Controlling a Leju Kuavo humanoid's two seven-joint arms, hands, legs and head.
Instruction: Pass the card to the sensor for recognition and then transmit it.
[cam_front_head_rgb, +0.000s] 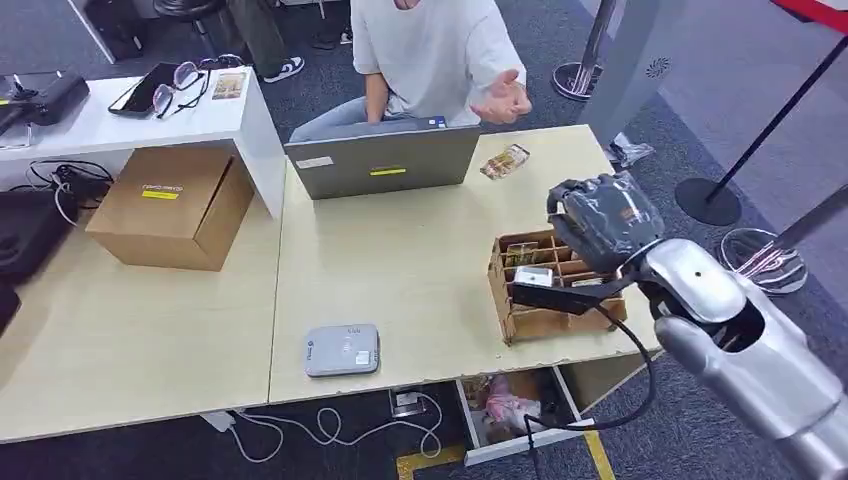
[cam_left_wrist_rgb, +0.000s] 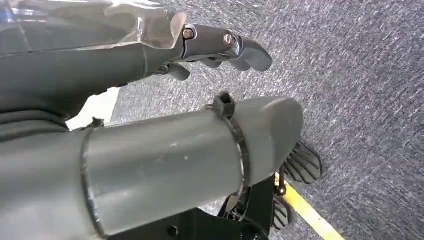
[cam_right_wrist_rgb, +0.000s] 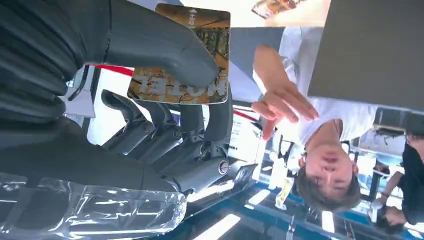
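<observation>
The right hand (cam_front_head_rgb: 600, 220) is up over the far end of the cardboard organizer box (cam_front_head_rgb: 545, 290) on the right side of the light wood table (cam_front_head_rgb: 400, 260), and in the right wrist view you can see it's got the card (cam_right_wrist_rgb: 187, 55) pinched: the thick grey thumb (cam_right_wrist_rgb: 160, 47) is laid across the card's printed face, and the darker fingers (cam_right_wrist_rgb: 200, 130) are behind it on the other side, so the card sits sandwiched between them with its one short edge and a corner sticking out past the thumb. The other fingers are curled in loosely alongside. From the head view the card itself is hidden by the back of the hand. A person in a white t-shirt sits across the table with their hand (cam_front_head_rgb: 505, 100) raised palm-up, well apart from the robot's hand. The grey sensor pad (cam_front_head_rgb: 342, 350) lies flat near the front edge of the table, well to the left of the box. There's another card or packet (cam_front_head_rgb: 505, 160) lying on the table by the grey laptop (cam_front_head_rgb: 385, 160). The left hand (cam_left_wrist_rgb: 220, 47) hangs down over grey carpet, fingers curled in a bit and holding nothing.
</observation>
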